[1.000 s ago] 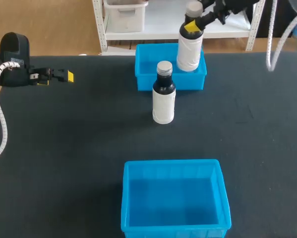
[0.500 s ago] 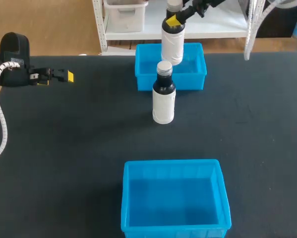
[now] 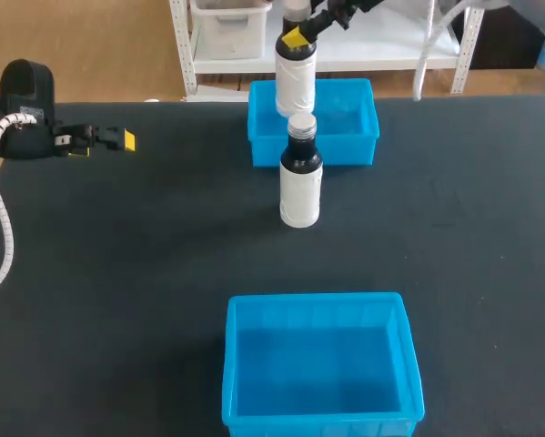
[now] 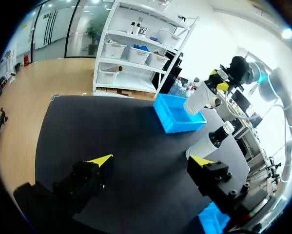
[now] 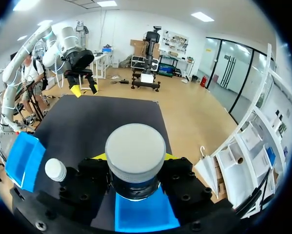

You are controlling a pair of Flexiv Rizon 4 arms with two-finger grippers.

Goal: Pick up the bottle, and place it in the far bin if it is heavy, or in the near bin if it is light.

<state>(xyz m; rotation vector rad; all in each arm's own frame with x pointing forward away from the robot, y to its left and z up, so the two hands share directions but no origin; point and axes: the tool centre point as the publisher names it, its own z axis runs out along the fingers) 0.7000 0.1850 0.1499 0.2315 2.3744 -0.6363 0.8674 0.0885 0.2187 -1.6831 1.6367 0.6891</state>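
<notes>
The right gripper (image 3: 295,38) has its two yellow-tipped fingers closed around the neck of the white-labelled bottle (image 3: 295,84), one finger on each side just under the pale cap; the bottle hangs upright from that grip, lifted above the far bin (image 3: 356,138) and over the bin's left part; the right wrist view shows the bin's blue floor directly beneath the bottle; whether anything else lies in the far bin cannot be told, as the bottle hides part of it

A second bottle (image 3: 300,182), dark at the shoulder with a white label and a pale cap, stands upright on the black table (image 3: 117,273), just in front of the far bin's near wall and apart from the held one

The near bin (image 3: 317,300) sits at the table's near edge, well apart from both bottles, its blue floor in plain view

The left gripper (image 4: 150,161) rests over the table's left side, well away from the bins; its fingers stand wide apart with only the dark tabletop between them
</notes>
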